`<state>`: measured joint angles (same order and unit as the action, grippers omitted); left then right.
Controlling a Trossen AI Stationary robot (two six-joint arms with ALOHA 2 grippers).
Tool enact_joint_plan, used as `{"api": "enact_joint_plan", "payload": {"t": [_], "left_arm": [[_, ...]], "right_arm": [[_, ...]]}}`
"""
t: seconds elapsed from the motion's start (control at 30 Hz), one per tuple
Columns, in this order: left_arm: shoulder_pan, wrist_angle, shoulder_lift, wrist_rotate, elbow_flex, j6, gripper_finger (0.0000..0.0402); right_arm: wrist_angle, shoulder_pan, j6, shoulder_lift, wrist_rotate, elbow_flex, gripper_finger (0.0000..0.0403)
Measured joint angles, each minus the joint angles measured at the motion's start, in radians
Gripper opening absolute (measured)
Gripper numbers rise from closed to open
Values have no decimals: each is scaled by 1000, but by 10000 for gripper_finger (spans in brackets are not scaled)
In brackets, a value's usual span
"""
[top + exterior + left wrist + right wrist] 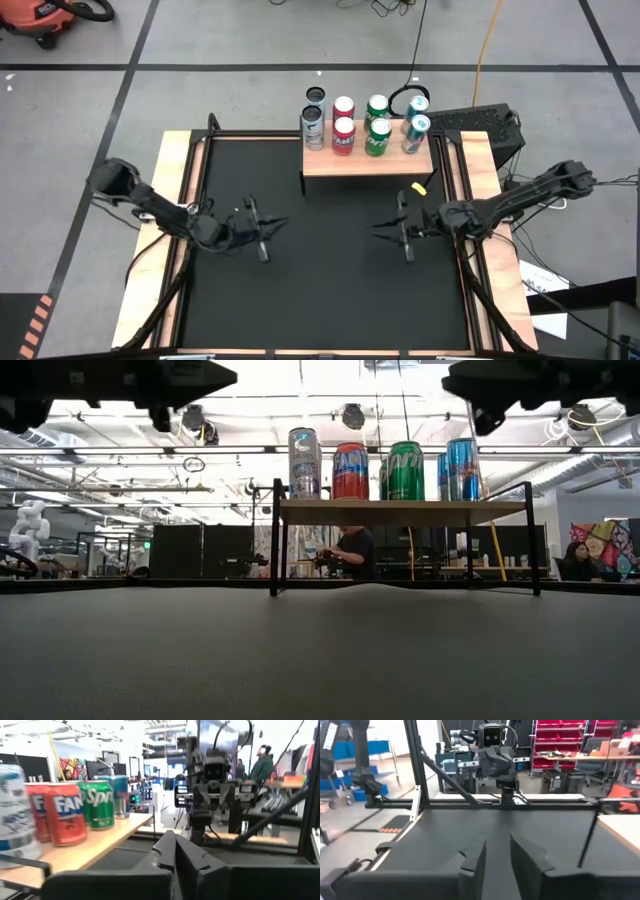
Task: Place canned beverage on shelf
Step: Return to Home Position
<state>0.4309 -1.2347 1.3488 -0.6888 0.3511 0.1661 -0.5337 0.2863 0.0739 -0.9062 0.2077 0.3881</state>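
Two sets of fingers: both hover above the black table (pixel 320 300), tips facing each other across its middle, neither holding anything.
Left fingers (pixel 169 847): pressed together and empty, over the table's left half, pointing toward the right edge.
Right fingers (pixel 476 852): parted by a narrow gap and empty, over the table's right half, pointing toward the left edge.
Arms: the left arm (pixel 165 212) reaches in over the table's left edge, the right arm (pixel 510 200) over its right edge.
Shelf (pixel 365 163): a light-wood board on thin black legs, standing at the table's far edge, right of centre.
Cans: eight stand upright on the shelf in two rows of four, paired by colour front to back. From left to right they are the silver cans (pixel 314 128), red-orange cans (pixel 343 136), green cans (pixel 377 138) and blue cans (pixel 415 134).
Table top: a small yellow object (pixel 420 187) lies near the shelf's front right leg.
Room: in the low view a person (pixel 352 548) shows beyond the table, framed between the shelf's legs.
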Motion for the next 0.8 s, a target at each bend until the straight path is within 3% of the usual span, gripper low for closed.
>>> {"api": "enact_joint_plan", "payload": {"t": [0.23,0.4,0.6,0.8], "left_arm": [[6,-2,-201,3,-133,0,8],[10,-5,-292,12,-203,-1,8],[1,46,-357,125,-242,0,3],[-113,173,-428,225,-242,-36,1]], "right_arm": [[235,0,-33,246,1,1,7],[324,0,-11,347,-3,1,4],[449,0,-58,431,-27,1,1],[477,-12,-71,538,-27,1,0]]}}
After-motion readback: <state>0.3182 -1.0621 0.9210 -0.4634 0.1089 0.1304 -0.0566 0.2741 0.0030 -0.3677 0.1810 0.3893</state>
